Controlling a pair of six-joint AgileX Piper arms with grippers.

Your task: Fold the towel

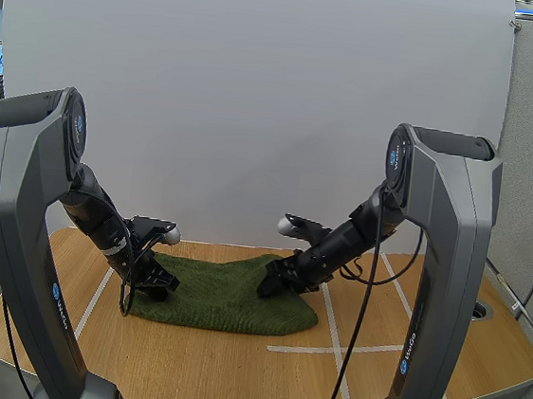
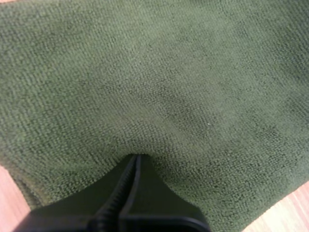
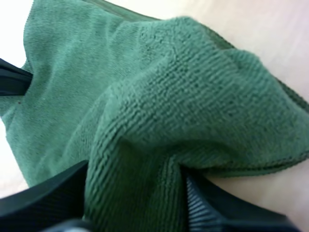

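Here we are at the fold itself, with the green towel (image 1: pixel 223 295) lying rumpled in the middle of the wooden table (image 1: pixel 229 377) and an arm at each end of it.

The left gripper (image 1: pixel 157 283) is down at the towel's 9 o'clock edge, low against the tabletop. The right gripper (image 1: pixel 272 281) is in at about 2 o'clock, where the cloth humps up into a ridge.

To do this step well, I'd say both ends want to rise together and travel level toward 6 o'clock, so the carried edge lands square on the near edge. The right side looks bunched already, so a lopsided pull would likely drag the lower layer along with it. Lift high enough that the cloth clears itself, then lay it down before letting go.

Now the jaws. From the left wrist, the fingers are pressed almost together, a thin ribbed seam between them, and the cloth puckers right into their tips. That reads as a fine pinch on a single thin bit of towel. From the right wrist, the fingers stand well apart, still closing on a thick wad of towel between their ribbed faces (a far bulkier bite than its partner's).
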